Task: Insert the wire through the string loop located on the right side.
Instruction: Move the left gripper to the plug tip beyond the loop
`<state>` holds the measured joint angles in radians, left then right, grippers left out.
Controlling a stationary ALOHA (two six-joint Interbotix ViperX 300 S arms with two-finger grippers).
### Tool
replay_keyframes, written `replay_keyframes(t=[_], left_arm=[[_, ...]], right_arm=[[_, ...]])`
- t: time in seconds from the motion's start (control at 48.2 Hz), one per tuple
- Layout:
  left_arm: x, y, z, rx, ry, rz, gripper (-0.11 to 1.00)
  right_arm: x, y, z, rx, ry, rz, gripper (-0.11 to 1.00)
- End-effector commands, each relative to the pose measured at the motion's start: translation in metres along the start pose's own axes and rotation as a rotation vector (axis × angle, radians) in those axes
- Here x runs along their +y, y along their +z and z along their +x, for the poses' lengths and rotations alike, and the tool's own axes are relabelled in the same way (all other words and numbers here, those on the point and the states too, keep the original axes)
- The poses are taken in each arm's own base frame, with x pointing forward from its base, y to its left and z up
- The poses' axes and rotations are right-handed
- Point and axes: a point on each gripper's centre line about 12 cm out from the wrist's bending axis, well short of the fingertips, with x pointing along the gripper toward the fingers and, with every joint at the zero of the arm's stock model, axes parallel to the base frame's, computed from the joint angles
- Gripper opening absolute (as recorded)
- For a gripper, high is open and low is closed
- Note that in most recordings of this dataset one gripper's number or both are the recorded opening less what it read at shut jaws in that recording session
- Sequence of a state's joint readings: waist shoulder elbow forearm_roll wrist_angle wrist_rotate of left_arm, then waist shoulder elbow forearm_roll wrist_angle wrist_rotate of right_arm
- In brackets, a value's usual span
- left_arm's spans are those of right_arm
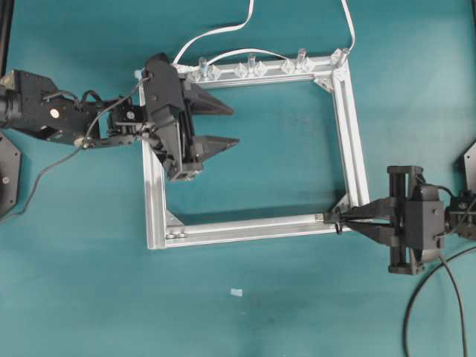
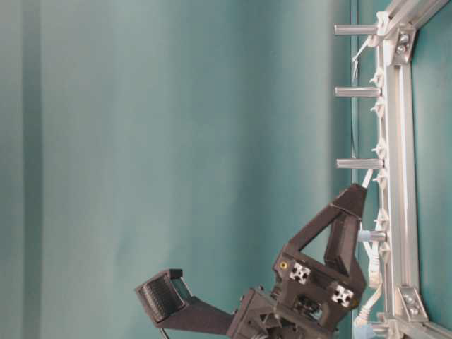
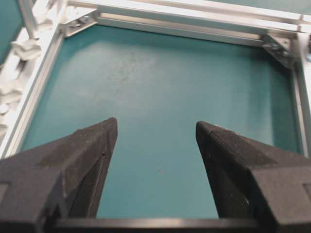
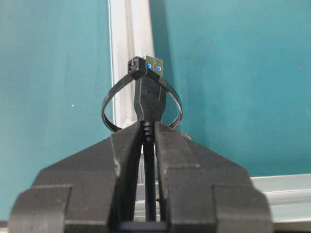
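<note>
Teal counter [image 1: 260,312] from overhead: silver frame [image 1: 349,126]; left hand [image 1: 227,125] spread wide, empty, over its left side; right hand [image 1: 349,221] at lower right corner
Left wrist: fingers [image 3: 87,155] apart above bare counter inside frame
Right wrist: hand clamped tight on wire [image 4: 149,102]; plug tip pokes through string loop [image 4: 141,97]

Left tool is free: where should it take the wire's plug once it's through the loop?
Probably the metal tip poking past the string loop, approached from the frame's inside. The right tool already clamps the wire behind it; the left tool is open.
</note>
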<state>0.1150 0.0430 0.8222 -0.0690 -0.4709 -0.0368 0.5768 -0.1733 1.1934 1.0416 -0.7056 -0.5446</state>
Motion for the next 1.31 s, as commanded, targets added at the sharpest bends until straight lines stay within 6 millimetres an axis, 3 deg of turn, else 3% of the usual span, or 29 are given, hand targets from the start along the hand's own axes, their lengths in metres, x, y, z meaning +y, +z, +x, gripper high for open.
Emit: replay_keyframes(t=[0.0, 0.394, 0.808, 0.974, 1.285], left_arm=[[-0.012, 0.011, 0.0, -0.03, -0.032, 0.008, 0.68], [-0.074, 0.001, -0.003, 0.08, -0.174, 0.072, 0.68], [-0.085, 0.01, 0.003, 0.076, -0.196, 0.079, 0.68], [-0.09, 0.006, 0.024, 0.09, -0.194, 0.079, 0.68], [-0.107, 0.022, 0.087, 0.043, -0.201, 0.075, 0.7]], right_arm=[[0.002, 0.006, 0.0, -0.021, 0.005, 0.005, 0.11], [0.001, 0.006, 0.0, -0.02, 0.003, 0.007, 0.11], [0.001, 0.005, 0.0, -0.019, 0.002, 0.006, 0.11], [0.001, 0.005, 0.0, -0.019, 0.002, 0.006, 0.11], [0.001, 0.005, 0.0, -0.019, 0.002, 0.006, 0.11]])
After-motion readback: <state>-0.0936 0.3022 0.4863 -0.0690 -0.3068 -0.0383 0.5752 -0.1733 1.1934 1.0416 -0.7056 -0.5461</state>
